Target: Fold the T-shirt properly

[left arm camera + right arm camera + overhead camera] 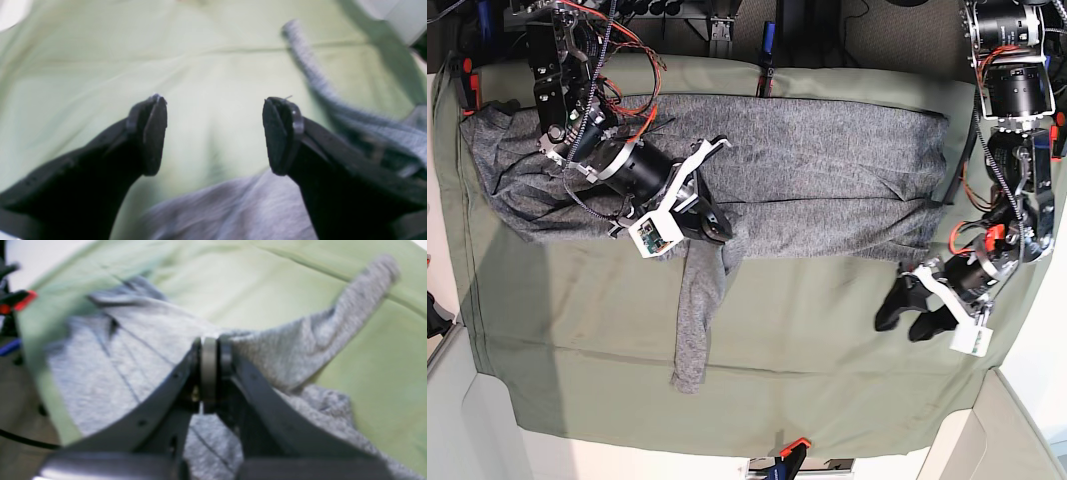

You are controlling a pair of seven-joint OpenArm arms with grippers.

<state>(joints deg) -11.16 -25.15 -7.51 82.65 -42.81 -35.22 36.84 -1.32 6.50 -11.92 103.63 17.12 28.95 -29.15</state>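
The heather-grey T-shirt [827, 170] lies spread along the far side of the table, and one long sleeve [695, 330] trails toward the near edge. My right gripper [720, 232] sits where that sleeve meets the body. In the right wrist view this gripper [210, 350] is shut, with T-shirt [293, 346] fabric pinched at its tips. My left gripper [905, 318] hovers open over the green cloth, just off the shirt's lower corner. Nothing lies between its fingers [155, 133], and grey T-shirt [240, 210] folds lie beyond and to the left of the left gripper [217, 133].
An olive-green table cloth [827, 390] covers the table. An orange clamp [793, 447] grips its near edge, and a red clamp [20, 300] shows at the side. Wires and the arm bases crowd the far corners.
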